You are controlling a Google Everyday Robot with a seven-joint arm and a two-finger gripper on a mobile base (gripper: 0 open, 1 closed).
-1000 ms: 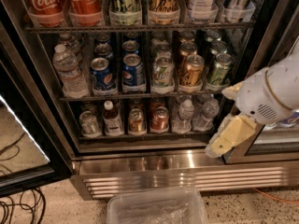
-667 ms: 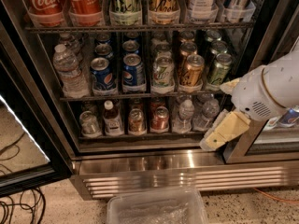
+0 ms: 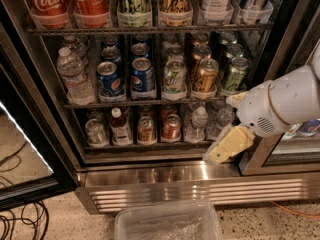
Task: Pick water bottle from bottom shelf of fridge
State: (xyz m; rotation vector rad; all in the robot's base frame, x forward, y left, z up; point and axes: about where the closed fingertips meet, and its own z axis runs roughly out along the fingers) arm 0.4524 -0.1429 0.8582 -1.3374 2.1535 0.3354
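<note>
- Currently the pincer (image 3: 221, 150) hangs low at the right of the fridge (image 3: 175, 181), in front of the right end of the bottom shelf (image 3: 150, 145), its yellowish tip pointing down and left.
- The pincer is wide open; nothing shows in its hold.
- Behind it the white arm (image 3: 280, 106) reaches in from the right edge.
- The water bottle (image 3: 198, 125) stands upright on the bottom shelf, right of middle, just left of the pincer and apart from it.
- A second clear bottle (image 3: 222, 118) stands right of it, partly behind the pincer.
- Left of the water bottle stand two cans (image 3: 171, 126), then a white-capped bottle (image 3: 118, 128).
- The shelf above holds blue, green and gold cans and a bigger clear bottle (image 3: 75, 76) at its left end.
- The glass door (image 3: 20, 149) stands open at the left.
- A clear plastic tub (image 3: 167, 224) sits on the floor below the steel base.
</note>
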